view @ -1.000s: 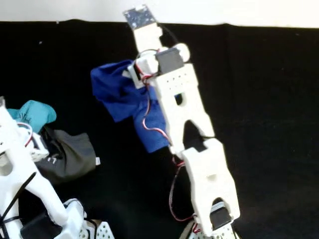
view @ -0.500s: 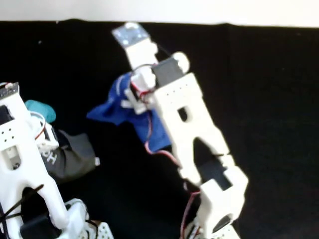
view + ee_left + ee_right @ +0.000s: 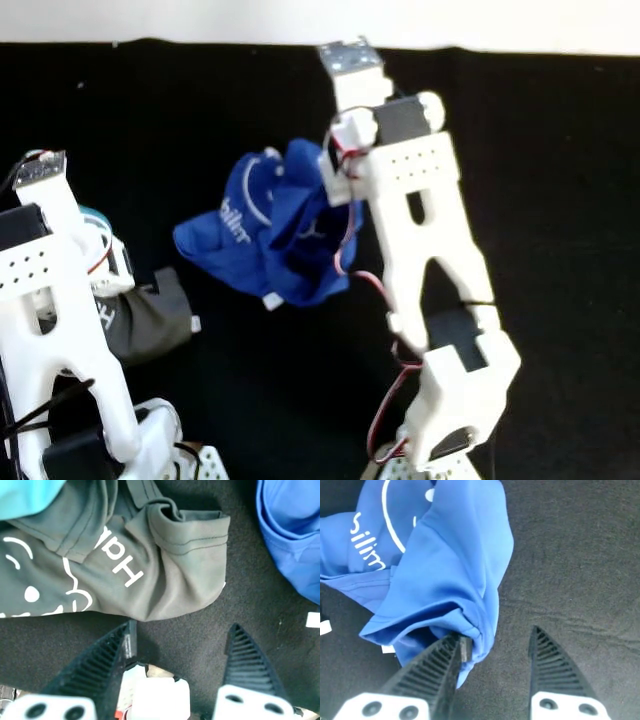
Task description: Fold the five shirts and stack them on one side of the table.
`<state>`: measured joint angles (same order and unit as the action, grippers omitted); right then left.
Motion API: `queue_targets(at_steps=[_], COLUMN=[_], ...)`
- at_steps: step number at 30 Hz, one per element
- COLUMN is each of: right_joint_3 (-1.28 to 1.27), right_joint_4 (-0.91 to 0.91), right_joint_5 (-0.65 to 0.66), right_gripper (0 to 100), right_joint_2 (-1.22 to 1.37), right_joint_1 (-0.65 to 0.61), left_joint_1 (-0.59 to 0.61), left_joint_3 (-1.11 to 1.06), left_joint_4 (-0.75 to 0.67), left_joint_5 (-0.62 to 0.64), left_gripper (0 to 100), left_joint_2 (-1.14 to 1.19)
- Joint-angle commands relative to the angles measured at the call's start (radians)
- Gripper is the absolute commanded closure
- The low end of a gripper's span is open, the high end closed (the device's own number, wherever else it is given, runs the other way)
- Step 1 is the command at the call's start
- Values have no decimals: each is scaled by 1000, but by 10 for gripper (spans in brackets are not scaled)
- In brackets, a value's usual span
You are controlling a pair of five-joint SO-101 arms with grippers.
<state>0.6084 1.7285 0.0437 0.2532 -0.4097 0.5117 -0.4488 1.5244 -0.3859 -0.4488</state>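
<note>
A: Since a second ago the right arm has swung across to the right. The blue shirt (image 3: 265, 235) is still lying bunched, with part of its white print showing. The left arm has pushed forward, covering most of the teal shirt (image 3: 25, 495).
B: Right gripper (image 3: 499, 635)?
A: Released. The jaws are standing apart, one tip touching a fold of the blue shirt, nothing between them. The shirt is resting mid tabletop (image 3: 540, 200), nearer the far edge.
B: Why there?
A: My guess is it's being spread flat for folding, and the middle is giving both arms room.
B: Left gripper (image 3: 181, 626)?
A: Also released, hanging over bare tabletop just beside the grey shirt (image 3: 165, 565), not touching it.
B: And the grey one?
A: Lying crumpled by the left edge, teal shirt touching it. It's probably the waiting pile, sitting out of the work area. Nothing is looking folded yet.
</note>
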Motion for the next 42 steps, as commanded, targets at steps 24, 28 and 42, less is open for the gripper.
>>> queue_targets(at_steps=[24, 28, 42], right_joint_3=[140, 91, 76], right_joint_4=[35, 35, 35], right_joint_5=[-3, -6, -2], right_gripper=[992, 992, 992], right_joint_2=[-62, -62, -176], right_joint_1=[315, 312, 309], left_joint_1=[-567, -699, -742], left_joint_3=[-145, -145, 433], left_joint_4=[-477, -575, -482], left_joint_5=[353, 407, 479], left_gripper=[712, 712, 712], left_joint_2=[-16, 19, 782])
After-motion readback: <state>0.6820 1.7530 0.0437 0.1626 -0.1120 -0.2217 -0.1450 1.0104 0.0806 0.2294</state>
